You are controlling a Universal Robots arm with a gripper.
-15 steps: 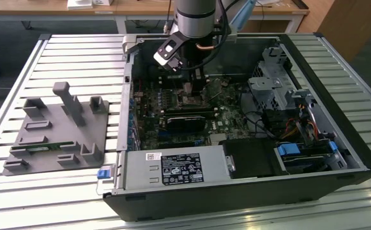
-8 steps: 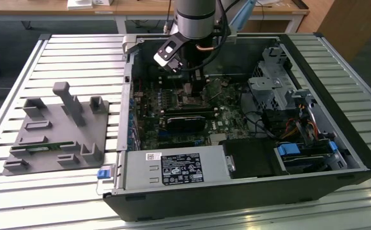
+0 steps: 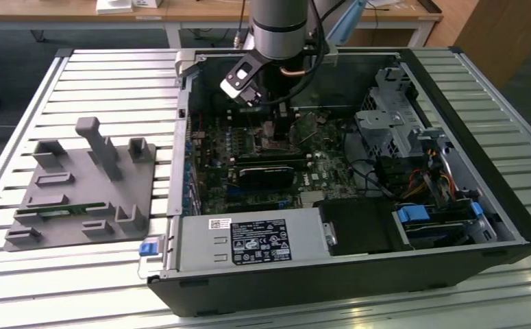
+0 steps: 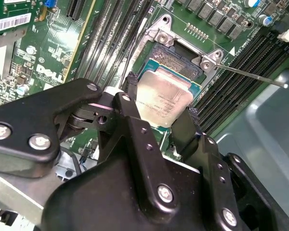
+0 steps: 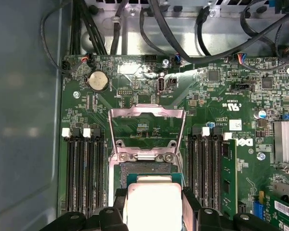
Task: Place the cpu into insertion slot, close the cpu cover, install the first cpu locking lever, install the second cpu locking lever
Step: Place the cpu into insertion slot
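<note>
My gripper (image 4: 159, 103) is shut on the cpu (image 4: 164, 96), a flat square chip with a silvery-beige top. One black finger (image 4: 131, 91) presses each of two opposite edges. The chip hangs just over the insertion slot (image 4: 177, 50), partly covering it, and I cannot tell whether it touches. In the first wrist view the cpu (image 5: 151, 204) sits between the fingers below the slot (image 5: 147, 169). The cpu cover (image 5: 147, 111) stands swung open beyond the slot. A thin metal locking lever (image 4: 253, 76) sticks out beside the socket. In the exterior view the gripper (image 3: 270, 131) reaches down into the open computer case.
Long black memory slots (image 5: 84, 168) flank the socket on both sides. Cables (image 5: 183, 43) run along the case wall past the board. A black card (image 3: 265, 171), a power supply (image 3: 247, 240) and drive cages (image 3: 398, 116) crowd the case. A grey fixture (image 3: 82, 185) lies at the exterior view's left.
</note>
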